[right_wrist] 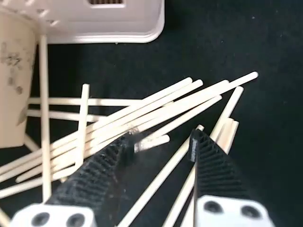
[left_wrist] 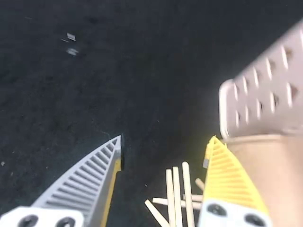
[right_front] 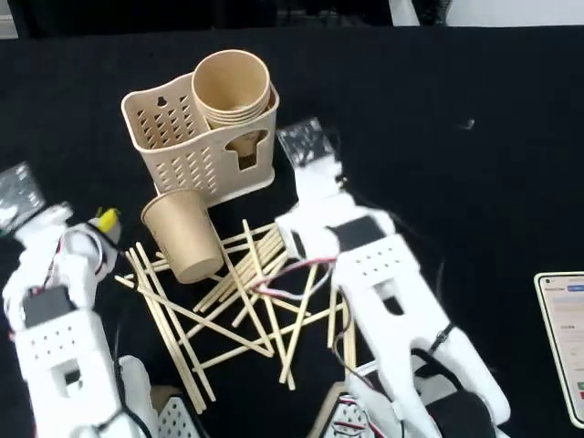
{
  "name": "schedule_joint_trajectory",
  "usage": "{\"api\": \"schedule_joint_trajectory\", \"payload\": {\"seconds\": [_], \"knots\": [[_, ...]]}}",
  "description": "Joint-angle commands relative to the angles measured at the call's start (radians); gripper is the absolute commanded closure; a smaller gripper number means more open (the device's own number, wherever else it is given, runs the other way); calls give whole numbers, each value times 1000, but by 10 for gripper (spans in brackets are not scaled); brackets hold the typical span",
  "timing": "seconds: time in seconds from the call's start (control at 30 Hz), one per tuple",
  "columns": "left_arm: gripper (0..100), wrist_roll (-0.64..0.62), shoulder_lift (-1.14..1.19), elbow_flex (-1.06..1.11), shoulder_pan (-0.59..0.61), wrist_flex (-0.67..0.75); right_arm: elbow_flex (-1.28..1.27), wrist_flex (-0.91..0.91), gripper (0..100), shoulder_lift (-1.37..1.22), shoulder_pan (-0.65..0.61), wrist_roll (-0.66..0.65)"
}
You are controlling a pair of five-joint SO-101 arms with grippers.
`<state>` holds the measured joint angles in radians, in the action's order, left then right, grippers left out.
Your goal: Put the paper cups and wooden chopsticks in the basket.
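Wooden chopsticks (right_front: 237, 301) lie scattered on the black bench (right_front: 456, 182) under the right end effector (right_wrist: 161, 140), its jaws spread. The left end effector (left_wrist: 165, 140) gapes beside a brown paper cup (right_front: 182, 233).

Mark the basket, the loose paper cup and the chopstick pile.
basket (right_front: 187, 162), high view, on its perforated front wall.
loose paper cup (right_front: 187, 239), high view, on its side wall.
chopstick pile (right_wrist: 161, 106), right wrist view, on the middle of the bundled sticks.
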<state>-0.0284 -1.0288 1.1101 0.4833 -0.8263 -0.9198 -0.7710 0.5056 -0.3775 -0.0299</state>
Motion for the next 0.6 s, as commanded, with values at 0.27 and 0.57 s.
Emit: {"api": "schedule_joint_trajectory", "payload": {"seconds": [0.27,0.57], "knots": [[718,-28,694,-585,-48,-126,-148,212,807,42,69,26],[717,-52,830,-717,-157,-288,-150,215,807,36,68,26]]}}
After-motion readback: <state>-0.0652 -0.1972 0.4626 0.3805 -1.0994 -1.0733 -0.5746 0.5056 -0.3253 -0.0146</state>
